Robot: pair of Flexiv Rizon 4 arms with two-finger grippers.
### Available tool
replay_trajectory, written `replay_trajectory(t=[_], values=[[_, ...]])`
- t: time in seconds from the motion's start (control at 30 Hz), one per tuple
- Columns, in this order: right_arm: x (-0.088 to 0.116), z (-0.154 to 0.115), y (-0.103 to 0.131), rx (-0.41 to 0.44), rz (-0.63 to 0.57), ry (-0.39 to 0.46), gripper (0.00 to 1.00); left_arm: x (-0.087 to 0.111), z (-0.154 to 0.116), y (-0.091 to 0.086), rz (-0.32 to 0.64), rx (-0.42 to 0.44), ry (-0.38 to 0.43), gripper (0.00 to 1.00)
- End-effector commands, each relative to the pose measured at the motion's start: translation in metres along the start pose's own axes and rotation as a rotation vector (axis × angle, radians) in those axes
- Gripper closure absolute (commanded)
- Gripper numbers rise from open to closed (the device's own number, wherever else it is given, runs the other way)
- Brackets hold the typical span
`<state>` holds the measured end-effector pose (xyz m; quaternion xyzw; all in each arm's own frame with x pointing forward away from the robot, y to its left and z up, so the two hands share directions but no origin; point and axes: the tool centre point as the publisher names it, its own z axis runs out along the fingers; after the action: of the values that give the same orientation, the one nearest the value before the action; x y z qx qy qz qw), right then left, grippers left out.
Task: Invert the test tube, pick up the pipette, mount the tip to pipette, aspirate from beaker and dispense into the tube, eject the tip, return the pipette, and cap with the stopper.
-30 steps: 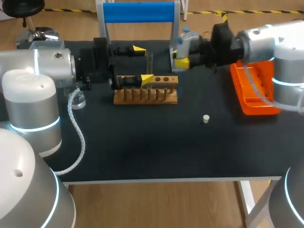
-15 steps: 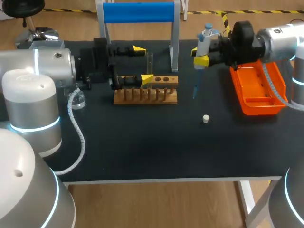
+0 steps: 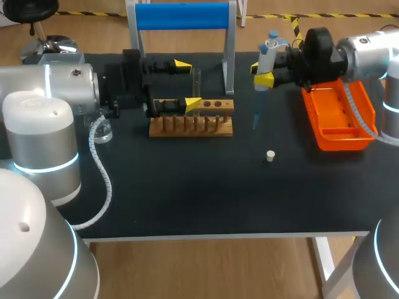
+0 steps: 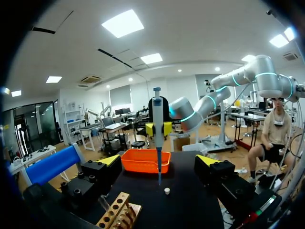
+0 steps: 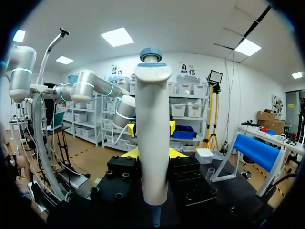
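Right gripper [image 3: 260, 71]: jaws pinch the body of the white and blue plastic pipette [image 3: 267, 53] from two sides. The pipette hangs upright over the black table [image 3: 187, 187], its thin lower end clear of the surface, between the wooden test-tube rack [image 3: 191, 128] and the orange plastic tray [image 3: 340, 144].

Left gripper [image 3: 189, 84]: jaws spread wide, level above the rack. A clear glass test tube [image 3: 197, 84] appears to stand between the fingers. No contact is seen.

Step in hand, as judged: the pipette is lifted, and mounting the tip comes next. Whether a tip is already fitted cannot be told.

Recommendation:
- Keep the pipette vertical.
- Bring its nose squarely over a tip.
- Press straight down, with no sideways load.
- Hold the grip firm so the body does not slide in the jaws.

Containers:
- The orange tray lies just beside the right gripper. It looks empty.
- The small clear glass beaker [image 3: 103, 132] stands by the left arm, well apart from the pipette. Its liquid level is not discernible.
- The rack's visible holes look unfilled.
- The small white stopper [image 3: 270, 156] lies loose on the table, ahead of the tray.
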<state>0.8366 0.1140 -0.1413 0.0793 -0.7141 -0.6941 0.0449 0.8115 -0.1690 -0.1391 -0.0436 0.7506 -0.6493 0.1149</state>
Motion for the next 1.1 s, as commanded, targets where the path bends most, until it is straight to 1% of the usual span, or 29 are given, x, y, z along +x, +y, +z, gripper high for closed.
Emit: replay_trajectory(t=[0.03,0.07,0.17,0.33,0.5,0.57,0.67,0.9,1.0,1.1], values=[[0.002,-0.007,0.003,-0.010,0.012,0.002,1.00,0.001,0.001,0.001,0.001,0.002,-0.003,0.00],[0.004,-0.010,0.004,-0.012,0.014,0.004,1.00,0.001,0.001,0.001,0.001,0.002,-0.003,0.00],[0.006,-0.022,0.008,-0.053,0.048,0.009,1.00,0.001,0.001,0.001,0.001,0.002,-0.003,0.00],[0.008,-0.044,0.012,-0.031,0.043,0.018,1.00,0.001,0.001,0.001,0.001,0.002,-0.003,0.00],[0.009,-0.077,0.020,-0.029,0.043,0.022,1.00,0.001,0.001,0.001,0.001,0.002,-0.003,0.00],[0.008,-0.095,0.023,-0.048,0.045,0.010,1.00,0.001,0.001,0.001,0.001,0.002,-0.003,0.00],[0.005,-0.120,0.026,-0.028,0.031,-0.011,1.00,0.001,0.001,0.001,0.001,0.002,-0.003,0.00],[-0.003,-0.171,0.023,-0.028,0.033,-0.039,1.00,0.001,0.001,0.001,0.001,0.002,-0.003,0.00],[-0.007,-0.188,0.021,-0.014,0.014,-0.053,1.00,0.001,0.001,0.001,0.001,0.002,-0.003,0.00],[-0.011,-0.203,0.018,-0.018,0.003,-0.060,1.00,0.001,0.001,0.001,0.001,0.002,-0.003,0.00]])
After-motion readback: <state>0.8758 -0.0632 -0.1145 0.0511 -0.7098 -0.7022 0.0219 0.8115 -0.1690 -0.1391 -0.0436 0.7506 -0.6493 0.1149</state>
